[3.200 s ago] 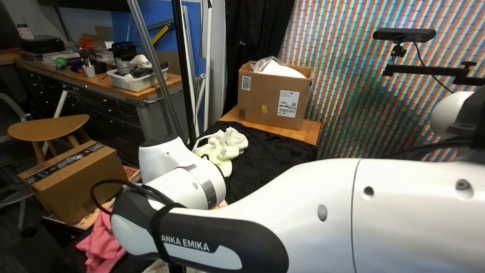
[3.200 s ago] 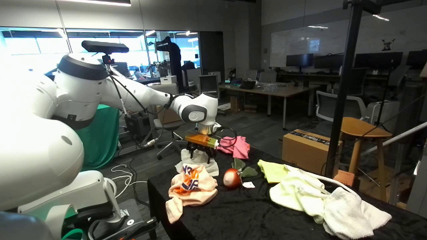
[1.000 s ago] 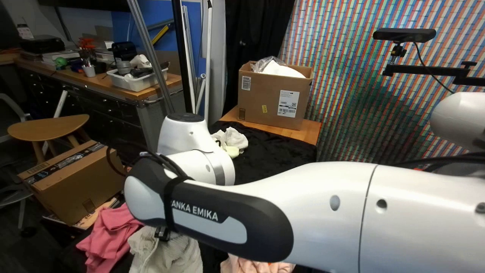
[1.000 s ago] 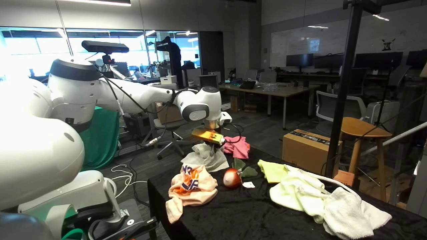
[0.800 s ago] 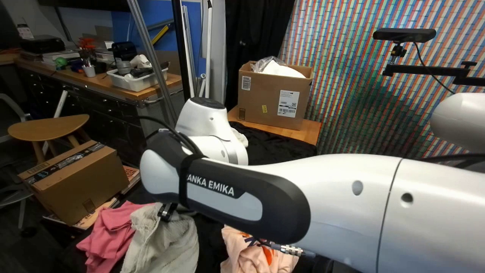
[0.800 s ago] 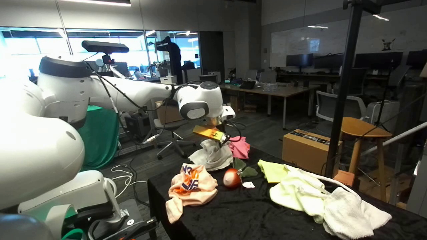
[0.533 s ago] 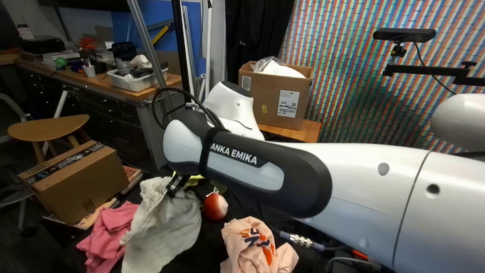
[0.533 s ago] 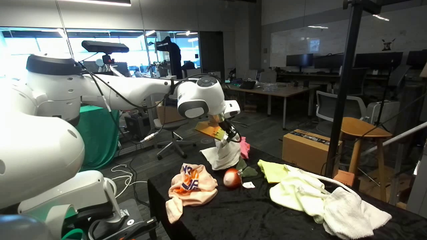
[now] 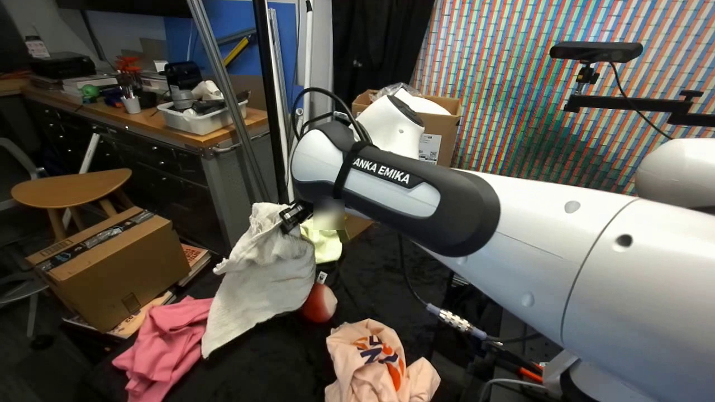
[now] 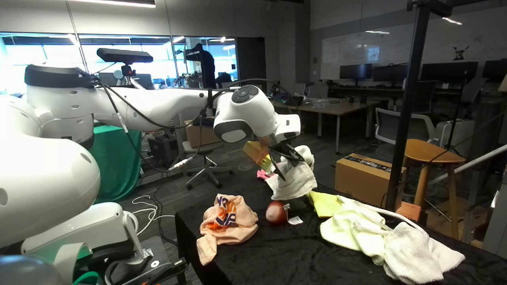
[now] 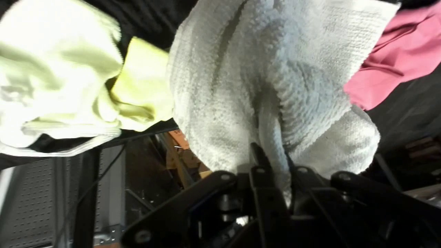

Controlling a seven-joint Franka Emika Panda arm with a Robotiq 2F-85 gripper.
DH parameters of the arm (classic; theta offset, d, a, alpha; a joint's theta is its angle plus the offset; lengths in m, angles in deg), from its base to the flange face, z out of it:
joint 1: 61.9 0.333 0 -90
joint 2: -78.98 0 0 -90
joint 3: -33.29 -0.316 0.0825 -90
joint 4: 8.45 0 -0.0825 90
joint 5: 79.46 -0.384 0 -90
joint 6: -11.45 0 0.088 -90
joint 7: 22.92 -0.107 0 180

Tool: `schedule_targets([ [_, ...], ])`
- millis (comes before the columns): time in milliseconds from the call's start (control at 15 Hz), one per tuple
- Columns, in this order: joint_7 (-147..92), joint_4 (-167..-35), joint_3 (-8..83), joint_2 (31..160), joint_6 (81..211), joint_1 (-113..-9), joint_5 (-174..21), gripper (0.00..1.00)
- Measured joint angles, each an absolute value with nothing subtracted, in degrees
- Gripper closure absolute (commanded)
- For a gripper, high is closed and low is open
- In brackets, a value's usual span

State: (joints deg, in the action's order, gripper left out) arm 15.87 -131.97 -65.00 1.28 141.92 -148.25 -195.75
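Over the black-draped table [image 10: 293, 255], gripper [image 11: 270, 149] pinching hanging white towel [image 11: 220, 89], round red item [image 10: 275, 214] and peach cloth [image 10: 231, 227] on table.

In an exterior view, a white towel [image 9: 265, 282] shows left of centre, pink cloth [image 9: 166, 343] lower left, peach cloth [image 9: 373, 365] with navy and orange print below centre.

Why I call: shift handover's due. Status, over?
Gripper pinching white towel. Towel hanging in folds. Red round object close by, possibly in the way.
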Motion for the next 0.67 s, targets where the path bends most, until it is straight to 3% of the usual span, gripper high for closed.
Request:
schedule_targets([
  [667, -6.5, -136.0, -65.6, -3.4, 150.5, -150.3, -194.3, 0.91],
])
